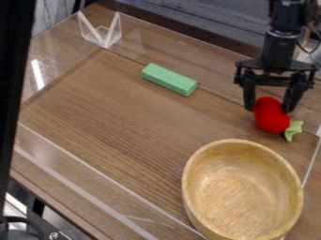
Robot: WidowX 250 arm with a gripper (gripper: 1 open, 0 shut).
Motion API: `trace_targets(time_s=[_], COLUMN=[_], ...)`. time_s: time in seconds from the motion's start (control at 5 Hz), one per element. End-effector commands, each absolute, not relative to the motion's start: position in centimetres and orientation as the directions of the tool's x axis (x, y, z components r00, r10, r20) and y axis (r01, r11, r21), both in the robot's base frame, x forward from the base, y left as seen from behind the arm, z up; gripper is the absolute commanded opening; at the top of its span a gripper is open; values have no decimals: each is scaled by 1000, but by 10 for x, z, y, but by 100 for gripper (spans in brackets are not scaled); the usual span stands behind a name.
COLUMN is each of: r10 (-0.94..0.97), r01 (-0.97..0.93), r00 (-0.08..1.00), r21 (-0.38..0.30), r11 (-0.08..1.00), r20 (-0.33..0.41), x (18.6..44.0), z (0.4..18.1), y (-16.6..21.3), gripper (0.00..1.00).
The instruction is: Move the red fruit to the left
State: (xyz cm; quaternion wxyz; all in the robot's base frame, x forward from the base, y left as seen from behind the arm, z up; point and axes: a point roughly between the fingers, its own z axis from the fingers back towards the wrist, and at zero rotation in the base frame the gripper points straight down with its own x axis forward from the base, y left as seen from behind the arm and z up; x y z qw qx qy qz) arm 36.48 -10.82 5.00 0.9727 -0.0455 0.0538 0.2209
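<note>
At right edge of wooden counter, I see gripper pointing straight down, jaws spread wide, one finger either side of toy strawberry. Strawberry lies on counter, green stem end toward right; cannot tell if fingers touch it. Wooden bowl near, in front. Green block well apart, left.

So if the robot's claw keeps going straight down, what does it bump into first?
Most likely the red fruit. The end effector points down with its fingers spread open right above and around it. From this one view the depth is hard to judge, so it could just miss and reach the wooden table instead.
</note>
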Motion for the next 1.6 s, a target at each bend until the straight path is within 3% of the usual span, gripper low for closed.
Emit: trace_targets(time_s=[0.0,0.2,0.6,1.0,1.4], r10=[454,449,414,330,271], r01=[-462,-456,-421,-336,-277], r00=[886,889,907,941,960], r21=[-97,-103,-115,-112,-109], r11=[882,884,900,935,955], r20=[-90,-89,-81,-72,-73], x=[370,370,370,368,366], z=[57,54,51,36,40], y=[-117,-123,-133,-163,-142], gripper=[100,0,0,0,0])
